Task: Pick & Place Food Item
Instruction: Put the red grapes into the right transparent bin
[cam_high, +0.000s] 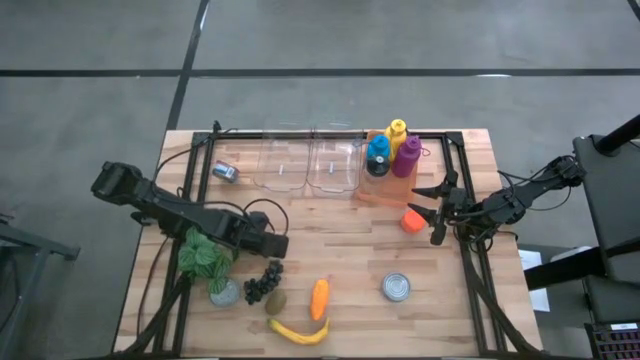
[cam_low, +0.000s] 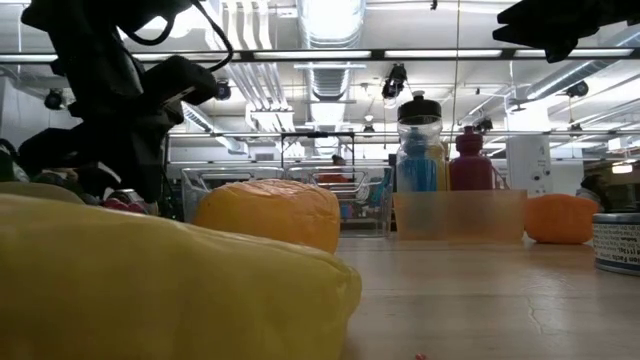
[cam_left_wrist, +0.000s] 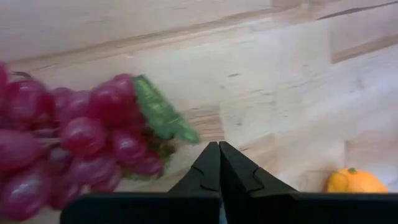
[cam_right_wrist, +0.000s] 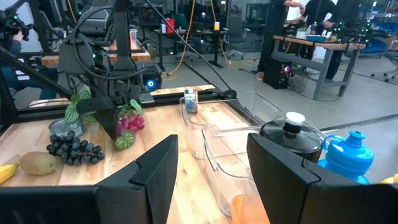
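Red grapes (cam_left_wrist: 81, 146) hang beside the left end effector (cam_left_wrist: 219, 163), fingers pressed together apparently pinching their stem for transfer; right end effector (cam_right_wrist: 211, 158) waits partly open, empty.

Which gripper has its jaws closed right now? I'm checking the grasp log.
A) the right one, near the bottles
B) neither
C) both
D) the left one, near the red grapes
D: in the left wrist view the left gripper has its jaws pressed together beside the red grapes, while the right wrist view shows the right gripper with a gap between its jaws.
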